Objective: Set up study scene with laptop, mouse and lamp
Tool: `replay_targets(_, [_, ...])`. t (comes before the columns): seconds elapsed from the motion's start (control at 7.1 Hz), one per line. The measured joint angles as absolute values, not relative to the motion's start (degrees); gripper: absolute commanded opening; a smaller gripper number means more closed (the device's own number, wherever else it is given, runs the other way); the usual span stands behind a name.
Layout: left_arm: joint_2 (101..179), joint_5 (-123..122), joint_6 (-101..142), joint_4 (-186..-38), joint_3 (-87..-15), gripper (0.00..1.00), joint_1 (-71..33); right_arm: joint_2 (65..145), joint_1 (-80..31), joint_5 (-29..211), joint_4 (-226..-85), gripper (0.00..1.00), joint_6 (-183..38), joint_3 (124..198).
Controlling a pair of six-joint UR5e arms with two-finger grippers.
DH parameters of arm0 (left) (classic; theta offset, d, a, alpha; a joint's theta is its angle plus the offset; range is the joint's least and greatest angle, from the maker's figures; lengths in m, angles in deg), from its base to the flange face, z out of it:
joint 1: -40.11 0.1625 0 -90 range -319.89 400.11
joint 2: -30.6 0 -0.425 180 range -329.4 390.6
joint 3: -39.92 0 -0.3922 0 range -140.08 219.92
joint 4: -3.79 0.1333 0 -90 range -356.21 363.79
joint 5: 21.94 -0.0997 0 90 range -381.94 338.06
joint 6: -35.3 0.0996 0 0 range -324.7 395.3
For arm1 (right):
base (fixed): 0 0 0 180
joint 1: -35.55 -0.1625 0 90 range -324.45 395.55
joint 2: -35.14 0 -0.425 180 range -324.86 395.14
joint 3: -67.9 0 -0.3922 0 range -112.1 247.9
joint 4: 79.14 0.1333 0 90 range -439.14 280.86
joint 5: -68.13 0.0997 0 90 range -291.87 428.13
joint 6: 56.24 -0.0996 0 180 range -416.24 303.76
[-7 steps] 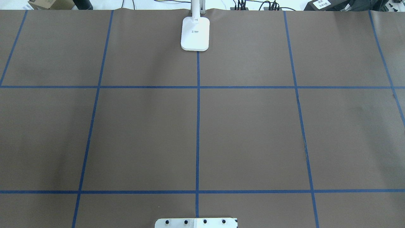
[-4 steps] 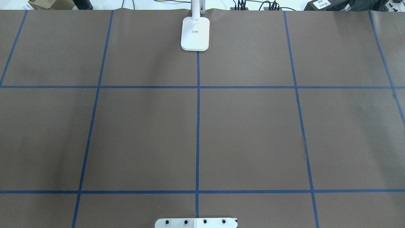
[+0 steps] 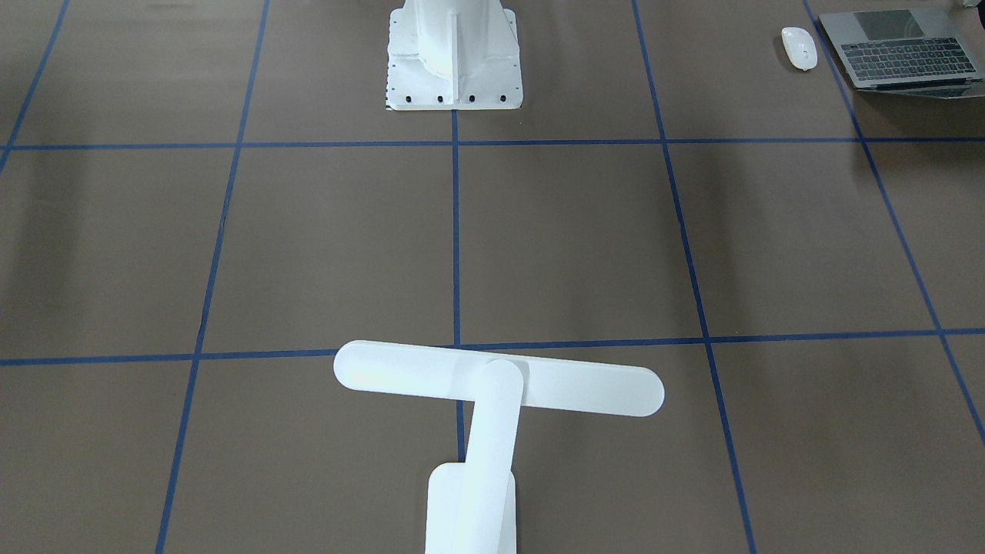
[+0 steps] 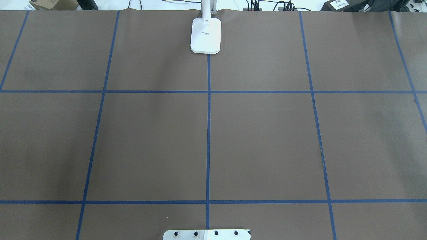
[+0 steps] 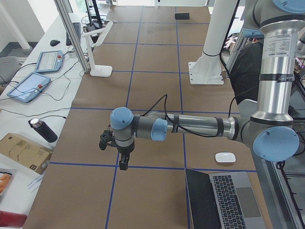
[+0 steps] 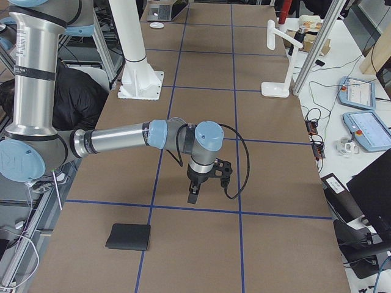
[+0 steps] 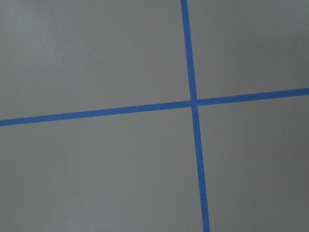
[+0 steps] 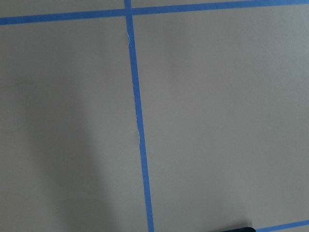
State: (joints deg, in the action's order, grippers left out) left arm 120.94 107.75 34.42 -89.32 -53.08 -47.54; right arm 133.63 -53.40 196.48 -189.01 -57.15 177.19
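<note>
— "Two arms out; left claw (image 5: 123, 164) and right claw (image 6: 192, 196) hang over the tabletop (image 4: 267, 143). Open or closed, I can't tell."
— "Just starting, I'd say. The laptop (image 3: 900, 50) lies just beside the mouse (image 3: 799, 48) at the robot's left, the lamp (image 3: 499, 381) at the far edge. Fetch the laptop next."

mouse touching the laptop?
Apart. The front-facing view shows a strip of brown table between the mouse and the laptop; the left view shows the gap too.

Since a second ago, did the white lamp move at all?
No. The lamp stayed put: its base still covers the far end of the middle blue tape line.
</note>
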Motion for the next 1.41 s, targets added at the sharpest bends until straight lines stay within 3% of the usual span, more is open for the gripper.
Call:
replay_targets(0.99, [120.37,107.26,33.97,-88.74,-52.44,1.00,-47.61,131.58,-53.32,197.56,-189.01,1.00,-57.32,176.56])
replay_targets(1.41, [115.97,106.59,27.38,-88.35,-52.50,1.00,-50.21,131.97,-53.34,201.92,-189.02,1.00,-57.51,176.55])
